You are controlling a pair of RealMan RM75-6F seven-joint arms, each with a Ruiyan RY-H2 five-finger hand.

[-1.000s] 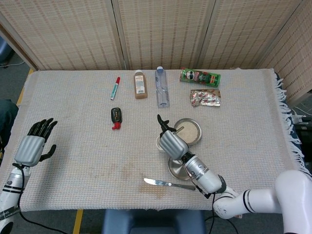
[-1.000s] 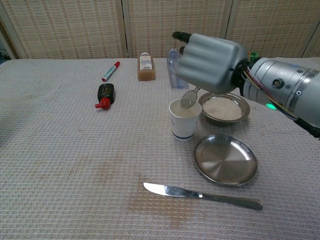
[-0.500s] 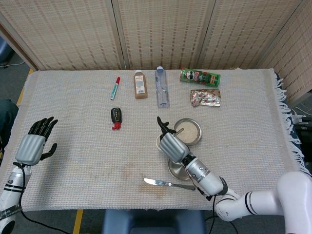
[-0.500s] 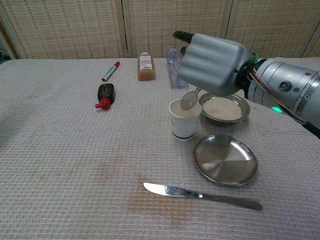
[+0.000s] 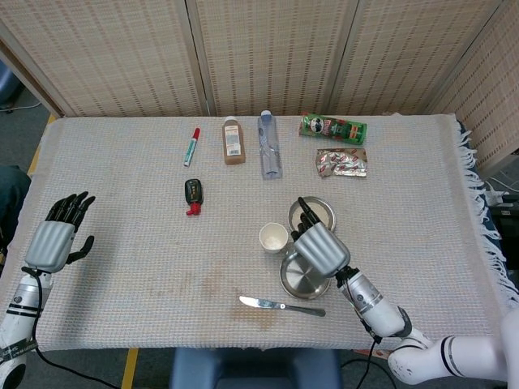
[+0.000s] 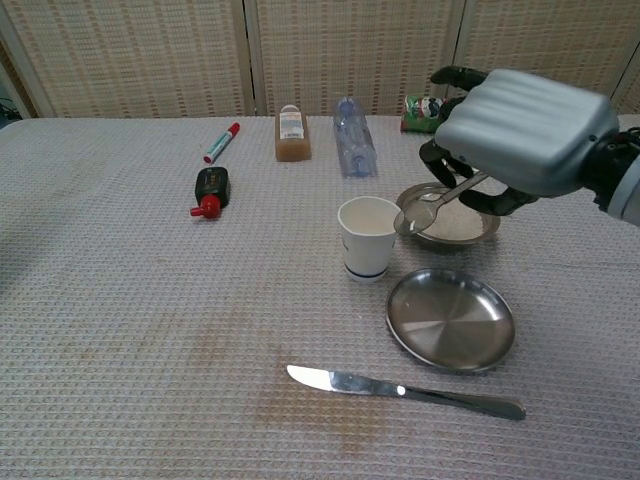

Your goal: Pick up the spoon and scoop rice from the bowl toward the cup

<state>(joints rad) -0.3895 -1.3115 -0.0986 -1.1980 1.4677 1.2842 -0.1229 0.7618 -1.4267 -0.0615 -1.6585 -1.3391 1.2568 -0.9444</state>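
My right hand (image 6: 520,130) (image 5: 320,245) grips a metal spoon (image 6: 432,207) whose head hangs over the left rim of the steel bowl (image 6: 484,232) of rice, just right of the white paper cup (image 6: 366,237) (image 5: 273,238). In the head view the hand covers most of the bowl (image 5: 323,206) and hides the spoon. My left hand (image 5: 57,237) rests open near the table's left edge, far from all of it, with fingers spread.
An empty steel plate (image 6: 450,318) lies in front of the bowl, a table knife (image 6: 400,389) nearer the front edge. At the back are a red marker (image 5: 192,146), a brown bottle (image 5: 233,139), a clear bottle (image 5: 269,143), a green can (image 5: 332,127), a wrapper (image 5: 341,162). A black-and-red object (image 5: 193,195) lies mid-left.
My right hand has carried the spoon to the right, from over the cup to over the bowl's left rim. The left hand has stayed put.
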